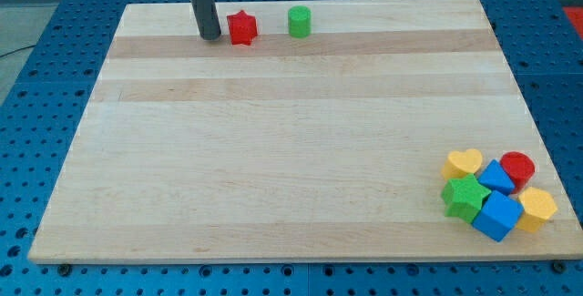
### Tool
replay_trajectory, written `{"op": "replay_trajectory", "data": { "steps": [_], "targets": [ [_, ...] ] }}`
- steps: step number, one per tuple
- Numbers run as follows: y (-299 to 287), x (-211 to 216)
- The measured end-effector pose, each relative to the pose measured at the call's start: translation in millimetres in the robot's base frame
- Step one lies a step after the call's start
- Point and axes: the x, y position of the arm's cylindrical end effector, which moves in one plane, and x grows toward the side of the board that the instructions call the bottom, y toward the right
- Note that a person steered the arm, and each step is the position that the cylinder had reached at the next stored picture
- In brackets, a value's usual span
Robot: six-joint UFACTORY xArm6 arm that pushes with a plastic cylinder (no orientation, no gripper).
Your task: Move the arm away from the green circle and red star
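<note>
The red star point(242, 28) lies near the view's top edge of the wooden board point(273, 150), left of centre. The green circle point(300, 22) stands a short way to its right, apart from it. My tip point(210, 35) rests on the board just left of the red star, with a narrow gap between them. The dark rod rises from there out of the view's top.
A cluster of blocks sits at the view's bottom right: a yellow heart point(463, 163), a red circle point(517, 168), a blue block point(496, 178), a green star point(465, 197), a blue cube point(497, 216) and a yellow block point(536, 209).
</note>
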Motion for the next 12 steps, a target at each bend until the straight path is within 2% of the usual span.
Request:
{"op": "replay_trajectory", "data": {
  "steps": [2, 3, 4, 5, 7, 8, 10, 11, 12],
  "targets": [
    [96.7, 3.8],
    [86.5, -3.8],
    [88.9, 45.9],
    [131.6, 76.3],
    [158.1, 19.7],
    [159.4, 9.8],
    [142.4, 38.2],
    [142.2, 6.8],
    [142.5, 6.7]
  ]
}}
